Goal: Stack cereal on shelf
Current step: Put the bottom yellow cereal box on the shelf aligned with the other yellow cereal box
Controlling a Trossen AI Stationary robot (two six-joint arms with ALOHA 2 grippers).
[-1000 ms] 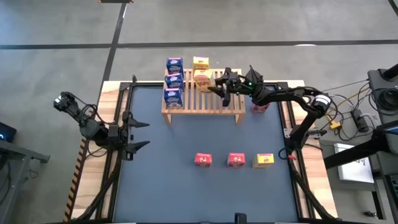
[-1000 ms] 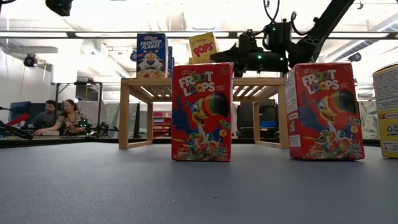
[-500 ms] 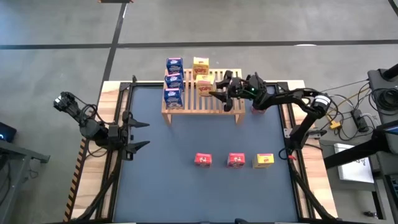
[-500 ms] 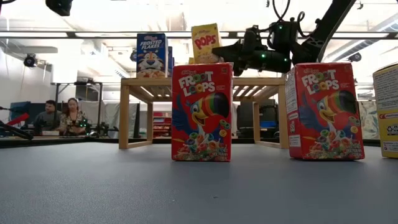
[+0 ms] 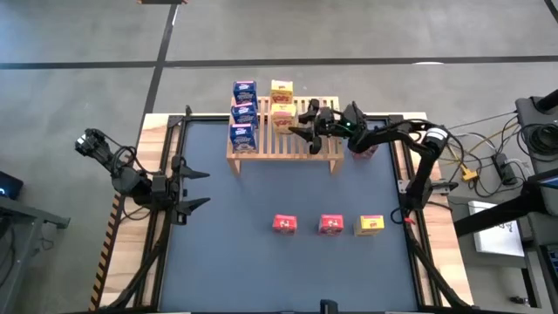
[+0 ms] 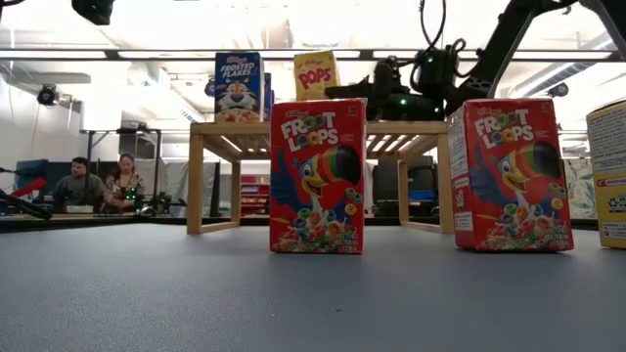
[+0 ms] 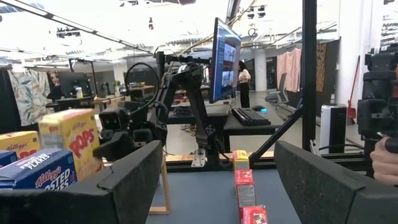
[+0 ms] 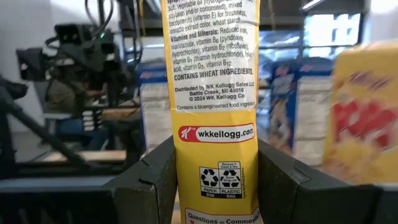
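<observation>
My right gripper (image 5: 303, 122) reaches over the wooden slatted shelf (image 5: 309, 144) from the table's right, shut on a yellow cereal box (image 5: 283, 118). In the low view this box (image 6: 316, 73) stands upright above the shelf top, its lower end hidden behind a red box (image 6: 317, 176). On the shelf's far left stand three blue boxes (image 5: 243, 112) in a row, with another yellow box (image 5: 281, 89) beside them. My left gripper (image 5: 193, 187) waits open at the table's left edge. My right gripper pinches the yellow box between its two fingers (image 8: 149, 180), one on each broad face, so the narrow printed side (image 8: 214, 180) faces the wrist. The fingers come in about level from the table's right, low on the box. The box stands upright; whether it rests on the slats I cannot tell.
Two red boxes (image 5: 284, 223), (image 5: 330, 224) and a yellow one (image 5: 370, 225) stand in a row near the table's front. Another red box (image 5: 364, 150) stands beside the shelf's right end, under my right arm. People sit in the room beyond the table (image 6: 98, 186).
My right gripper has brought the yellow box from a tilt to upright, lifted it a little, then lowered it toward the shelf top while shifting slightly toward the table's left. Its fingers have stayed shut on the box.
</observation>
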